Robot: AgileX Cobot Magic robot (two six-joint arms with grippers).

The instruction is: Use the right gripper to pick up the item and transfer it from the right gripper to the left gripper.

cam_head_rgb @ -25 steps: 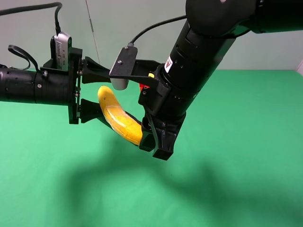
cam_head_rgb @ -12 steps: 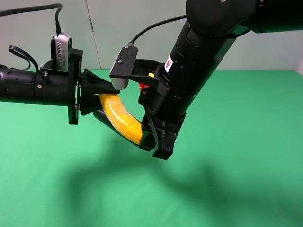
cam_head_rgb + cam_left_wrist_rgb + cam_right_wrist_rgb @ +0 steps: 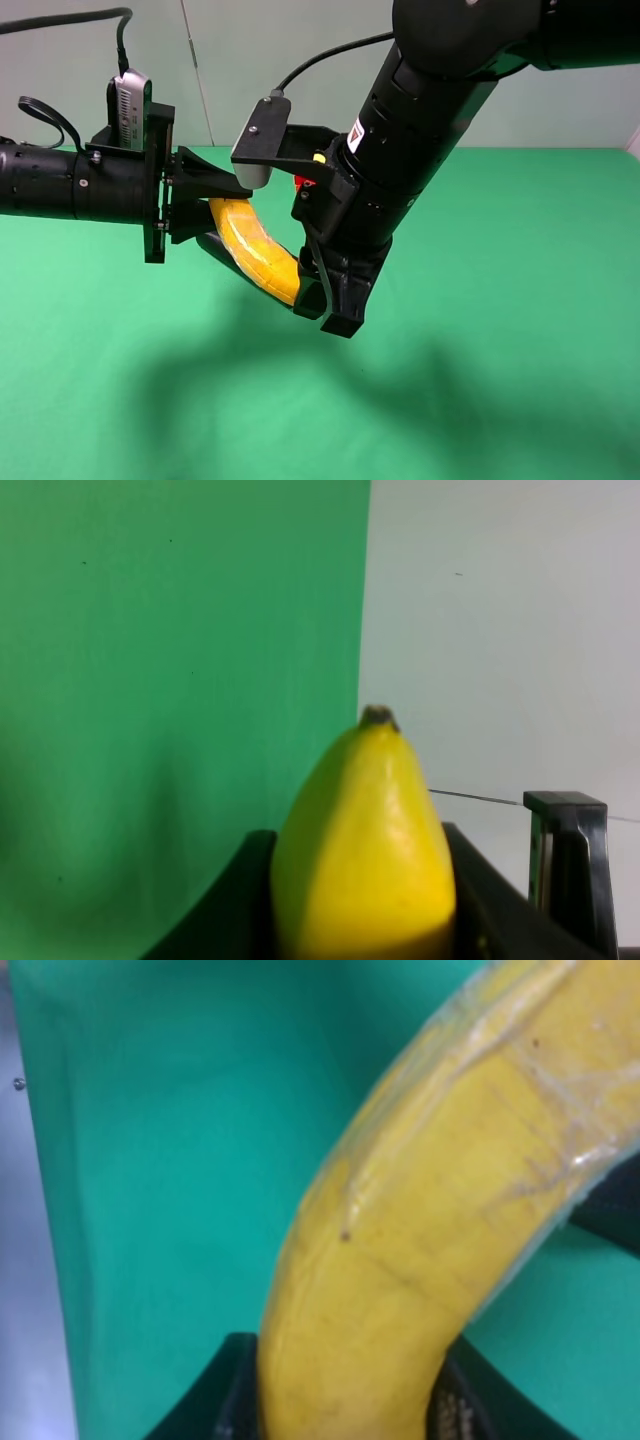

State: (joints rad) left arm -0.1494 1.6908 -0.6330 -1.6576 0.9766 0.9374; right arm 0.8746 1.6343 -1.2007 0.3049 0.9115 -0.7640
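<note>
Banana (image 3: 258,255): in mid-air above the green table (image 3: 500,360), left of centre | my left gripper (image 3: 228,218): jaws closed on its upper left end | my right gripper (image 3: 322,300): jaws clamped on its lower right end.

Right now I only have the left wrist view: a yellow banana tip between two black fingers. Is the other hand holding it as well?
Observer: Yes. The high camera shows the right hand shut on the lower end of the banana.
Operator: Is it resting on anything?
Observer: No, it hangs in the air above the green table.
Operator: Any marks on the skin?
Observer: The right wrist view shows a pale glossy patch across its mid-body.
</note>
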